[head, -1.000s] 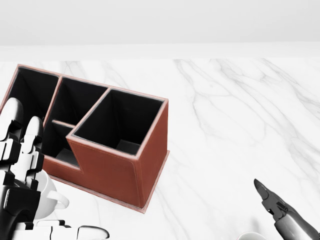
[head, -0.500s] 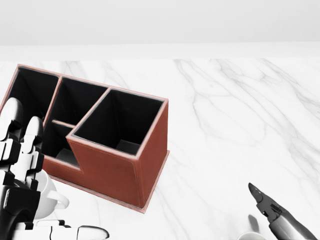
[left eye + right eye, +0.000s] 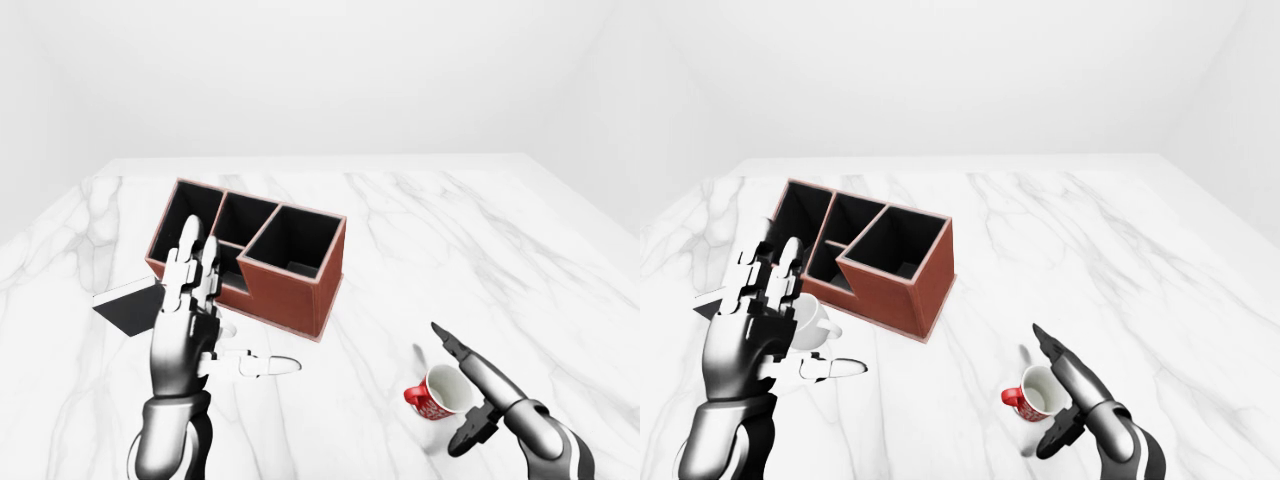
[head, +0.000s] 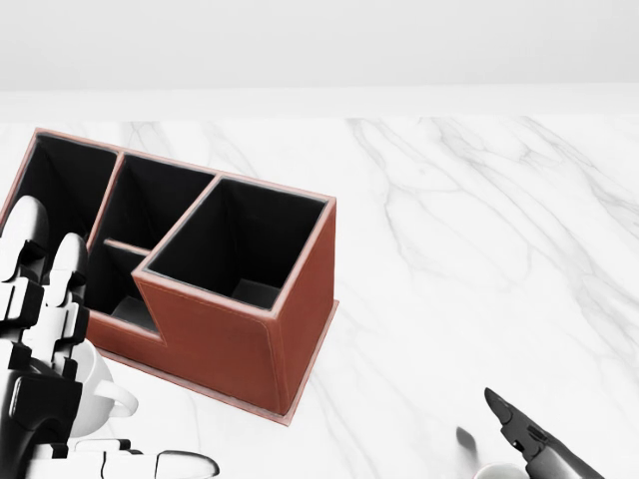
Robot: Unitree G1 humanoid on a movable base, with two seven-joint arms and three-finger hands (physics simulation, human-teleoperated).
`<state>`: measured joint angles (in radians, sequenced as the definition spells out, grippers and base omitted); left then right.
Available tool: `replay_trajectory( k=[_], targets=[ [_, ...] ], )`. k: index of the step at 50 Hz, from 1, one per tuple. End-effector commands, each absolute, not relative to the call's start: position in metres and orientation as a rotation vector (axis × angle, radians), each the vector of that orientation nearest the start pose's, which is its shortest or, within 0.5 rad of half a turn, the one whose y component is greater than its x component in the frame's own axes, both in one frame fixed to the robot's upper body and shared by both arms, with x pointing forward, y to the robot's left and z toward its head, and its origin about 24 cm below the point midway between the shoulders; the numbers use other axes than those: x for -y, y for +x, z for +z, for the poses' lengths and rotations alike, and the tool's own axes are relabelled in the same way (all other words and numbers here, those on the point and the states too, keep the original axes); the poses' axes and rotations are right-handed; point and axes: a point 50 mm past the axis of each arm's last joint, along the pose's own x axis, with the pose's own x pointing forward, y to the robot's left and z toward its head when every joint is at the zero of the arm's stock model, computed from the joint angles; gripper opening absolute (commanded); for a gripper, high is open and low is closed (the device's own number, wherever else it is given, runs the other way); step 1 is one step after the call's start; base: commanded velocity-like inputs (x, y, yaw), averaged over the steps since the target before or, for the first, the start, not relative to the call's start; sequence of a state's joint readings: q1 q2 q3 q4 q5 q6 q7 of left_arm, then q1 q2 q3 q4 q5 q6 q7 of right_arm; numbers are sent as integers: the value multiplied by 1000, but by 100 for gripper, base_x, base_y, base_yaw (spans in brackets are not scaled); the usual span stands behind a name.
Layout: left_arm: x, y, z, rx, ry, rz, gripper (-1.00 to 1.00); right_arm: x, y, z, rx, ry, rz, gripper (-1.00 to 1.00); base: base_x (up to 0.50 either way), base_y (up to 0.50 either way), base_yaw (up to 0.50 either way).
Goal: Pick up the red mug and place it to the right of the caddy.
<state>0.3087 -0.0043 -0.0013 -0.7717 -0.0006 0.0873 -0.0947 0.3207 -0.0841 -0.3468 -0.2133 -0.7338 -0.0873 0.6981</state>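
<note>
The red mug (image 3: 1028,397), white inside, sits on the marble table near the bottom of the eye views, down and right of the caddy (image 3: 300,290). It looks slightly tilted. The caddy is a red-brown box with several dark compartments. My right hand (image 3: 446,390) is open around the mug, with one finger stretched above it and the thumb below it, not closed on it. In the head view only the mug's rim (image 4: 499,471) and part of my right hand (image 4: 496,402) show. My left hand (image 3: 220,320) is raised, open and empty, left of the caddy.
A white mug (image 3: 812,320) stands behind my left hand, beside the caddy's left end. A flat dark slab (image 3: 125,305) lies on the table left of the caddy. White marble tabletop (image 3: 480,250) stretches right of the caddy.
In the head view my right hand has moved down and to the left, toward the mug's rim. The left hand, caddy and camera have not moved.
</note>
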Motion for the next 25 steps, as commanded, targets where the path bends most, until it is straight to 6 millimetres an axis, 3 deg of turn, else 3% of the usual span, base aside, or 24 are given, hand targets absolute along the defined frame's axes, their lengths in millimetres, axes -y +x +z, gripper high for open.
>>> replay_trajectory(
  k=[1,3,4,5,6,25],
  targets=[
    [-160,177,146,388,42,-10,100,238,169,15,-466,-808,331,100,0,0,0],
    [-159,176,146,387,43,-11,100,240,165,13,-480,-805,327,100,0,0,0],
    [-159,177,145,385,43,-12,100,241,164,13,-486,-804,325,63,0,0,0],
    [-159,177,145,383,42,-11,100,241,162,13,-488,-802,322,-55,0,0,0],
    [-159,177,146,385,43,-11,100,243,159,12,-501,-802,315,-100,0,0,0],
    [-160,177,145,383,41,-10,100,248,161,25,-459,-820,259,-100,0,0,0]
  ],
)
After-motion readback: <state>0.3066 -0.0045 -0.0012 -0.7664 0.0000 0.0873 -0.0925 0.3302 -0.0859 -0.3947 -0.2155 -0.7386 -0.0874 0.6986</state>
